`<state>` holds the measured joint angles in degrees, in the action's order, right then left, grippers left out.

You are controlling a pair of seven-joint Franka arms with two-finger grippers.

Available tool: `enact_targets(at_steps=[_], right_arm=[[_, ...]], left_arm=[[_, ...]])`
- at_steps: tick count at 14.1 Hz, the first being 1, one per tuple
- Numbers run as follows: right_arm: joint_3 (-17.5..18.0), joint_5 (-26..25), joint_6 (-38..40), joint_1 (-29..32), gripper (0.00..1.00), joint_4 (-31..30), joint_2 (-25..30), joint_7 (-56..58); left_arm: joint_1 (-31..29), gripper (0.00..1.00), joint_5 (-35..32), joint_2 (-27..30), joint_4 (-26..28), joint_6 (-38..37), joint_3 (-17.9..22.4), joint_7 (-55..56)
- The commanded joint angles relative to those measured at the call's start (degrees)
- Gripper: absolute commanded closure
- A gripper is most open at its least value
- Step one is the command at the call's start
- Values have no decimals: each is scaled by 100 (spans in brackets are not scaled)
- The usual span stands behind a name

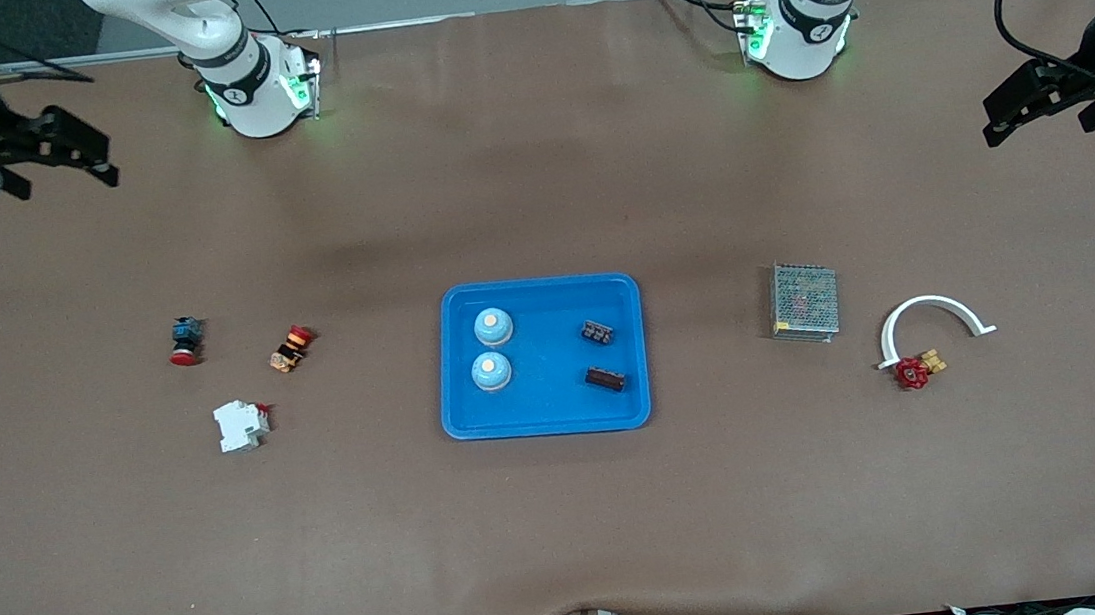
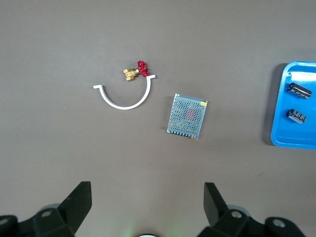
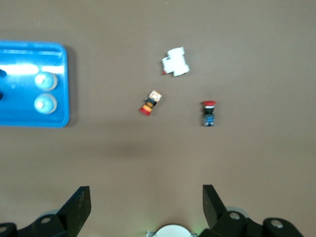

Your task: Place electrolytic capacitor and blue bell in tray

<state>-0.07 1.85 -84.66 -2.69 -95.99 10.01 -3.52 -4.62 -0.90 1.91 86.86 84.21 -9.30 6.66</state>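
We hold both arms raised at the table's ends: our left gripper (image 1: 992, 122) waits and right gripper (image 1: 96, 160) moves, both with fingers spread, empty.

My two arms are glossy white, each base ringed by a black band with a small round mark and lit green at the side. Black cables trail from my left base. My left gripper (image 1: 997, 126) and my right gripper (image 1: 96, 160) are matte black, with angular wedge-shaped fingers (image 2: 213, 200) and round screw holes at their roots.
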Motion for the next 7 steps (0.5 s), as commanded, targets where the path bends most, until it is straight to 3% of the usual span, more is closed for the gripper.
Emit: enact_targets(at_steps=[1, 7], right_arm=[[113, -19, -208, 505, 0, 53, -16, 70], [122, -36, -604, 630, 0, 371, -473, 132]], left_arm=[[-48, 0, 55, 91, 6, -45, -19, -68], [-39, 0, 55, 73, -37, -107, -54, -112]])
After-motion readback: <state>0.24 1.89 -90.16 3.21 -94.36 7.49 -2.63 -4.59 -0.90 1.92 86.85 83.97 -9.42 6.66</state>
